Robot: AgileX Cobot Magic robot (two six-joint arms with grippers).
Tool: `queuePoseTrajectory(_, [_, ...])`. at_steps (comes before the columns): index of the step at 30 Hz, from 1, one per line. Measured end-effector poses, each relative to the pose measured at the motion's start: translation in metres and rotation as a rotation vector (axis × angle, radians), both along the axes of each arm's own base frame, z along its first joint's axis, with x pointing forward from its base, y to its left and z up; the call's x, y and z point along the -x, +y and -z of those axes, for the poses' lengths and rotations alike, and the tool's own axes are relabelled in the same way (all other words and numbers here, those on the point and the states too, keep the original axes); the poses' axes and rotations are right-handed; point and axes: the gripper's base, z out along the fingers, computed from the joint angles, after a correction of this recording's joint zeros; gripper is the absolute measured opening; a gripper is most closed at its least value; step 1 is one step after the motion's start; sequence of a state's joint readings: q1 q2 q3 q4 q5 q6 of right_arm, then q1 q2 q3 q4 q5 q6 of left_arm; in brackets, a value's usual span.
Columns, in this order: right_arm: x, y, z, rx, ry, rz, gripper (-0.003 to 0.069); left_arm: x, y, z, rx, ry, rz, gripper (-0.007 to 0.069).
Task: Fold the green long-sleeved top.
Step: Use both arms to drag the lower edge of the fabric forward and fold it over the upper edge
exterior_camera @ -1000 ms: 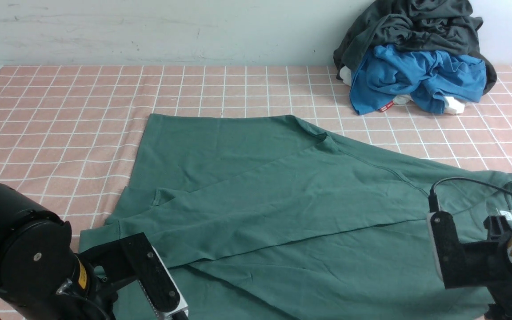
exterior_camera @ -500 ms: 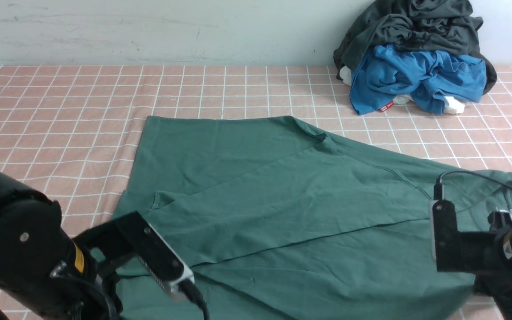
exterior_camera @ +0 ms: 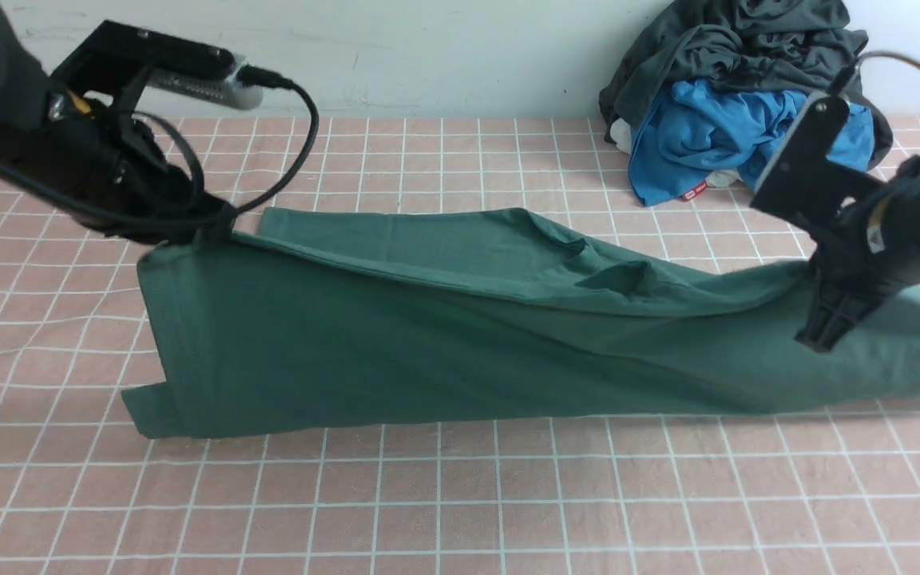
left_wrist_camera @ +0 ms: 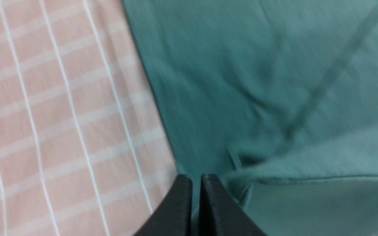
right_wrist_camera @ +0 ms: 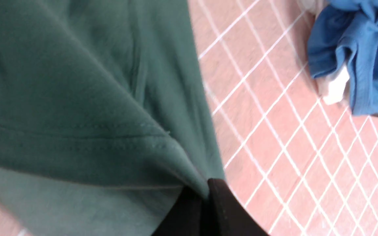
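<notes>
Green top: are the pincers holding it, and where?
The left pincer holds the green top by one end of its lifted edge, the right pincer by the other.

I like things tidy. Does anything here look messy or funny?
Yes. At the far right by the wall there is a crumpled heap: a dark grey garment piled over a blue garment. The green top only sags because it is held up mid-fold.

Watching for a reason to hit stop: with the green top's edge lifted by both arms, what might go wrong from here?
1. The left gripper and right gripper each pinch only a thin bit of the green long-sleeved top at its edge, so the cloth may slip out.
2. The right arm is close to the blue garment and might snag it.
3. The pucker mid-cloth may get folded in.
</notes>
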State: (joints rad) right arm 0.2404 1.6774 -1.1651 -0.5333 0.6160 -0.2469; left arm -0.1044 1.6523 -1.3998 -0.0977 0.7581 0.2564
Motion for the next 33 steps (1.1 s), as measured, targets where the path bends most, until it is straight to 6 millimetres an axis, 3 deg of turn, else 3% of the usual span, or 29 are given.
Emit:
queuePoseTrajectory(5, [-0.047, 0.008, 0.026, 0.004, 0.012, 0.042, -0.0002, -0.067, -0.003, 0.026, -0.010, -0.012, -0.007, 0.0017])
queuePoseTrajectory(9, [-0.072, 0.012, 0.045, 0.012, 0.046, 0.086, -0.0002, -0.098, -0.006, 0.054, -0.029, 0.062, 0.008, 0.0017])
queuePoseTrajectory(12, [-0.078, 0.011, 0.053, 0.021, 0.086, 0.117, -0.0002, -0.096, -0.007, 0.069, -0.068, 0.208, 0.064, 0.0017])
queuePoseTrajectory(17, [-0.076, 0.013, 0.056, -0.024, 0.124, 0.159, -0.0002, -0.086, -0.005, 0.078, -0.130, 0.338, 0.188, 0.0043])
queuePoseTrajectory(22, [-0.075, 0.014, 0.056, -0.050, 0.131, 0.171, -0.0002, -0.096, -0.002, 0.098, -0.153, 0.323, 0.211, 0.0174])
queuePoseTrajectory(24, [-0.076, 0.014, 0.056, -0.051, 0.130, 0.170, -0.0002, -0.100, -0.001, 0.113, -0.163, 0.340, 0.219, 0.0260])
queuePoseTrajectory(27, [-0.076, 0.014, 0.056, -0.051, 0.130, 0.170, -0.0002, -0.103, 0.000, 0.126, -0.189, 0.361, 0.250, 0.0315])
queuePoseTrajectory(33, [-0.076, 0.014, 0.056, -0.046, 0.131, 0.162, -0.0002, -0.105, 0.001, 0.144, -0.239, 0.391, 0.325, 0.0298])
